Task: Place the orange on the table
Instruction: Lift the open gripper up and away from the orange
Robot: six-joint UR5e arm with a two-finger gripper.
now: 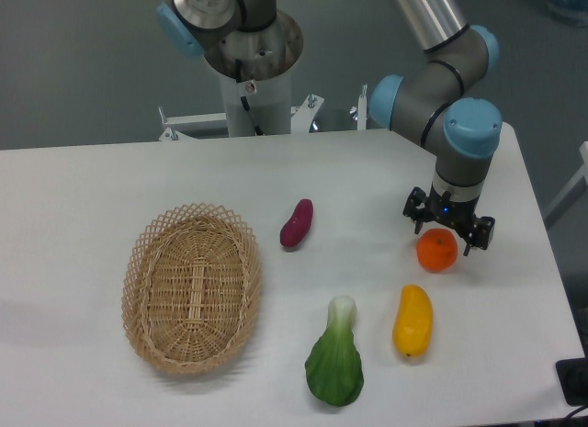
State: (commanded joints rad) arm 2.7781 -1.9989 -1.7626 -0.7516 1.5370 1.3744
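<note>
In the fixed camera view you have the white table (110,184) filling most of the frame, with the arm's base post at upper centre and the arm reaching down on the right. Your gripper (447,232) hangs at centre right, pointing straight down, and the orange (436,251) sits right under it, with the jaws standing to either side of the fruit's upper part. The jaws are open, not clenched on the orange, and the fruit rests on the table. Just below the orange, toward lower right, you see the elongated yellow-orange fruit (412,320) lying on the table, apart from it. Left of that, at lower centre, lies a green leafy vegetable (335,361) with a pale stalk pointing up the frame. Above it, near the middle of the frame, is a small purple sweet potato (297,223), slightly tilted. At left of centre the oval wicker basket (147,289) stands on the table, well apart from the orange and the gripper
</note>
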